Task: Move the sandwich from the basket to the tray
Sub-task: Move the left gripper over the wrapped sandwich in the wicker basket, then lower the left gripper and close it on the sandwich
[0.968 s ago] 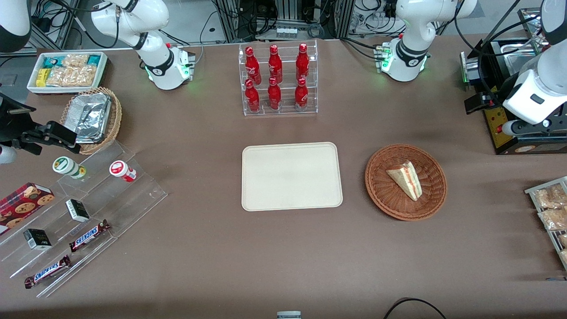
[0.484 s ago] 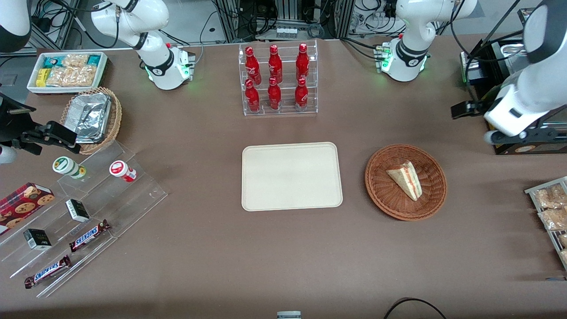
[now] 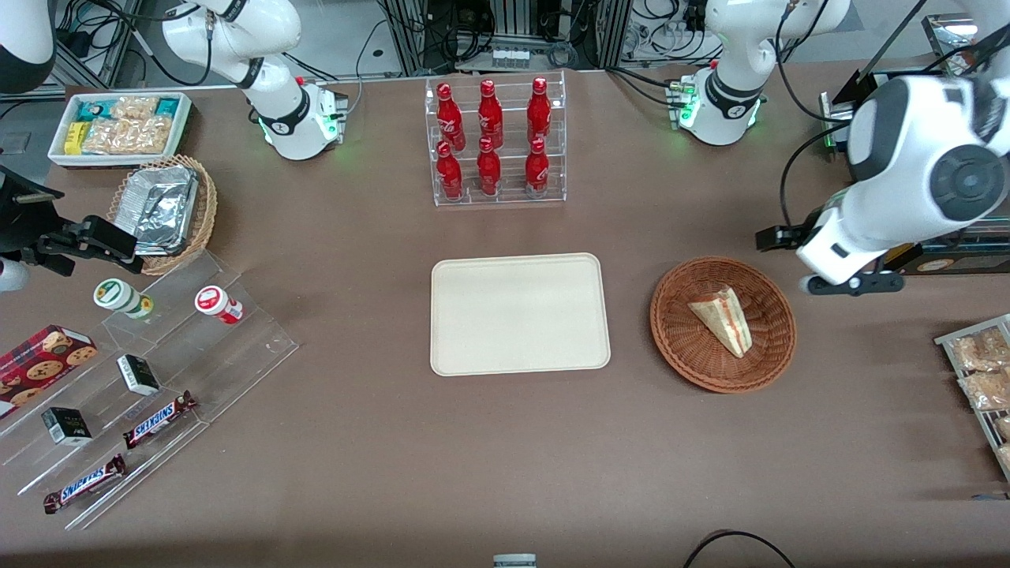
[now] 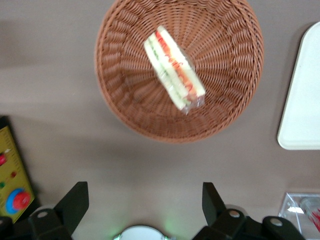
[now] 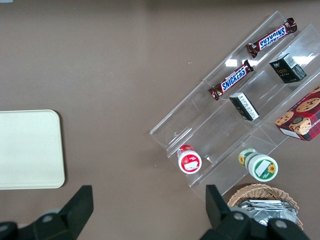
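The sandwich is a pale wedge with red and green filling, lying in the round reddish-brown wicker basket. The cream tray lies bare beside the basket, toward the parked arm's end. My left gripper hangs above the table just outside the basket's rim, toward the working arm's end and a little farther from the front camera. In the left wrist view the gripper is open wide and holds nothing, with the sandwich, the basket and a tray edge in sight.
A clear rack of red bottles stands farther from the camera than the tray. A black device with a yellow panel and a rack of snack packets sit at the working arm's end. Clear steps with candy bars lie toward the parked arm's end.
My left arm has swung from over the black device toward the basket and nearer to the front camera. The sandwich, basket and tray have not moved.
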### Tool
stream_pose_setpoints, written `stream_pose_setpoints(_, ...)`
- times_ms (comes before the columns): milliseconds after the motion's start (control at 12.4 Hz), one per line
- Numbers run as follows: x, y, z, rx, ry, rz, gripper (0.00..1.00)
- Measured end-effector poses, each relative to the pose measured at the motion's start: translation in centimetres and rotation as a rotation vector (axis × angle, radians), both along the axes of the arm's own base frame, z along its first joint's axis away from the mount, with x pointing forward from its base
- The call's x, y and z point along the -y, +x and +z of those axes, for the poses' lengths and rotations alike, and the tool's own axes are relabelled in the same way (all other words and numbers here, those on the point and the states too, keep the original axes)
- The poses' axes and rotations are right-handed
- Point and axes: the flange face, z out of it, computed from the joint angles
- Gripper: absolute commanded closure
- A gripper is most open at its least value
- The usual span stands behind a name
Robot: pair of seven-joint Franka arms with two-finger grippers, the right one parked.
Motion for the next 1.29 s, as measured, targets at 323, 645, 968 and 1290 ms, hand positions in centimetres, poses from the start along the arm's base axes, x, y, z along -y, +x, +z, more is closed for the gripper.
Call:
stream_pose_setpoints(323,1.8,-1.4,-7.3,0.128,-0.001,0.075,0.00)
stream_pose_setpoints(645,2.4,-2.2,-9.7,0.183,0.021,0.277,0.00)
stream_pose_setpoints(968,3.0,-1.8,-12.1,0.250,0.024,0.530,0.00)
stream_pose_setpoints(1290,3.9,-1.5,-14.7,0.254,0.032,0.692,0.00)
